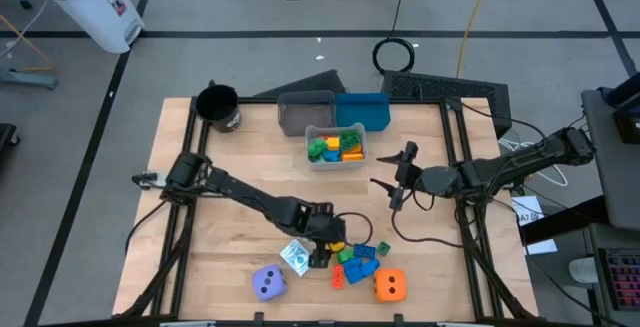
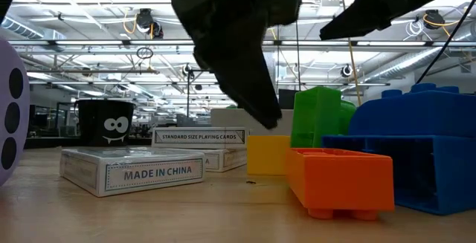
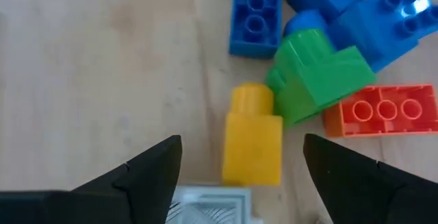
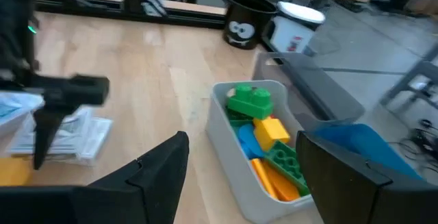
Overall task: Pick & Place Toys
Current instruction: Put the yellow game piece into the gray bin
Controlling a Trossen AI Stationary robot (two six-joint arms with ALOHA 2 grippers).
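Note:
Several blocks lie in a pile near the table's front: a yellow block (image 3: 253, 142), a green one (image 3: 318, 77), blue ones (image 3: 256, 11) and an orange-red one (image 3: 383, 114). My left gripper (image 1: 328, 242) is open just above the pile. Its fingers (image 3: 147, 169) stand on either side of the yellow block (image 2: 268, 154) without touching it. White card boxes (image 2: 134, 170) lie beside it. A purple die (image 1: 268, 283) and an orange die (image 1: 390, 285) rest near the front edge. My right gripper (image 1: 398, 182) is open and empty, raised at mid-table, facing a clear bin of blocks (image 4: 256, 142).
A grey bin (image 1: 305, 112) and a blue bin (image 1: 362, 110) stand at the table's far edge behind the clear bin (image 1: 335, 147). A black cup (image 1: 218, 105) stands at the far left corner. Bare wood lies on the table's left half (image 1: 220, 237).

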